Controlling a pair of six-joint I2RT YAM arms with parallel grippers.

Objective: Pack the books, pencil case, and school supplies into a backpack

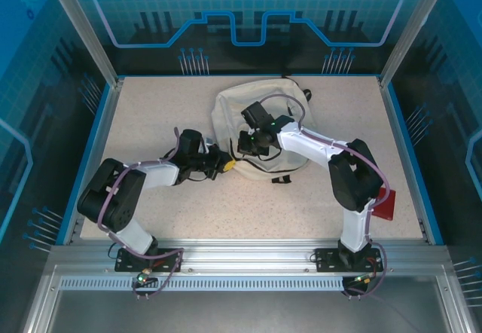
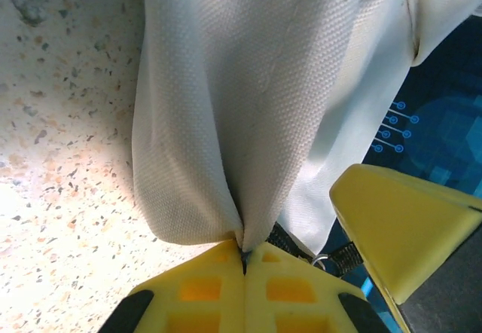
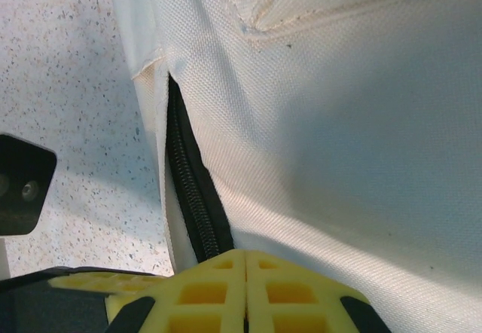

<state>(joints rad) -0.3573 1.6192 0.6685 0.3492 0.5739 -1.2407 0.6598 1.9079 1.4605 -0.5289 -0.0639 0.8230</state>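
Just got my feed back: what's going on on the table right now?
Both grippers are working on the backpack. The left gripper is shut on a fold of its cream fabric, the right gripper on fabric beside its dark zipper. A red flat item lies near the right edge of the table.

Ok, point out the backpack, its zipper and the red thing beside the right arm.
backpack (image 1: 228,120): top external view, cream fabric on its left side.
zipper (image 3: 190,193): right wrist view, middle of the dark strip.
red thing (image 1: 386,202): top external view, its visible red face.
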